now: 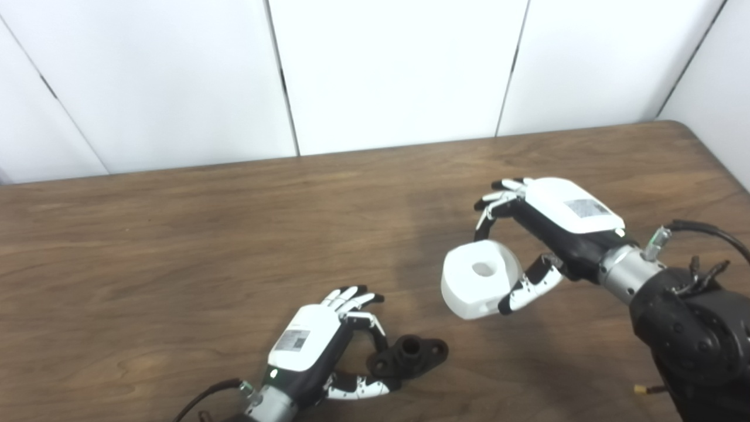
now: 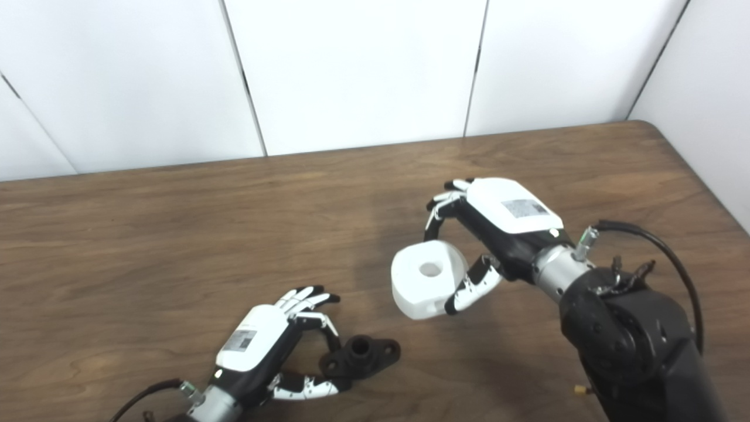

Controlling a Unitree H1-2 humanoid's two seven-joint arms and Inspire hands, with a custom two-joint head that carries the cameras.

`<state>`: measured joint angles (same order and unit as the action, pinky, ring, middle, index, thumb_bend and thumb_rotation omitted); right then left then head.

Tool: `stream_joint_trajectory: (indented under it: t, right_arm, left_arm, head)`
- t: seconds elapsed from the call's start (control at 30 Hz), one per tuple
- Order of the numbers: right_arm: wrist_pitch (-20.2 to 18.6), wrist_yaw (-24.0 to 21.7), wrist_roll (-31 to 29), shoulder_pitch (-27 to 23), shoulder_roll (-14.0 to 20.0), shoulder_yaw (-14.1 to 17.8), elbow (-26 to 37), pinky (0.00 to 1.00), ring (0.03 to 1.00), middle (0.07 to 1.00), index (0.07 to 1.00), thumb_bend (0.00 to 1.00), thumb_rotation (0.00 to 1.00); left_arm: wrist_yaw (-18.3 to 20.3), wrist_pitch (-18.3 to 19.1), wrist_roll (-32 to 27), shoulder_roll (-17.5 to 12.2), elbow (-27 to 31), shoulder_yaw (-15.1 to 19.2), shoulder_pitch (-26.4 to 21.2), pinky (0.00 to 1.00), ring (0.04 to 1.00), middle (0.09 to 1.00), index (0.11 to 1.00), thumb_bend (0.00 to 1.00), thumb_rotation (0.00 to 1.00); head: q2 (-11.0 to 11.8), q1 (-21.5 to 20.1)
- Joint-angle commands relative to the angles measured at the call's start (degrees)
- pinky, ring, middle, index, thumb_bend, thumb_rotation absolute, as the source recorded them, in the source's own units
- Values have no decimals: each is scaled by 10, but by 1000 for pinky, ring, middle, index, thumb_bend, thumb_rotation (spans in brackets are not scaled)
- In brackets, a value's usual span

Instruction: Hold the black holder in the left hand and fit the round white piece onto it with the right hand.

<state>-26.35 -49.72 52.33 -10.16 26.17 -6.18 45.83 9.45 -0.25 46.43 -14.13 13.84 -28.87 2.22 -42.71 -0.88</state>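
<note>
The black holder (image 1: 415, 352) lies low at the front of the wooden table (image 1: 176, 246), a short tube with a hole in the top and a flat lug on each side. My left hand (image 1: 316, 346) pinches its left lug between curled fingers above and the thumb on the near side. The round white piece (image 1: 477, 280), a thick ring with a central hole, hangs above the table to the holder's upper right. My right hand (image 1: 556, 217) is shut on it, fingers over its far edge and thumb on its near right side. The two parts are apart.
White wall panels (image 1: 398, 70) stand behind the table's far edge. The table's right edge (image 1: 720, 170) runs near my right arm, whose black cable (image 1: 709, 231) loops above the forearm.
</note>
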Motion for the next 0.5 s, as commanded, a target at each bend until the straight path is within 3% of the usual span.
stream_joint_trajectory:
  t: [0.0,0.23,0.47]
  right_arm:
    - [7,6,2,-15,-1,14,30,977,941,831,485,523,137]
    - [5,-8,1,-18,-16,17,46,977,949,834,485,522,135]
    - [-1,-24,0,-20,-40,22,57,984,952,830,485,522,134]
  left_arm:
    - [49,29,21,-7,-31,-15,10,940,939,869,490,513,52]
    - [75,54,24,-12,-27,-3,1,946,941,869,491,511,55]
    - [90,62,20,-22,-20,6,0,937,940,870,491,510,53]
  head:
    - [-6,12]
    - [-37,45]
    - [-48,50]
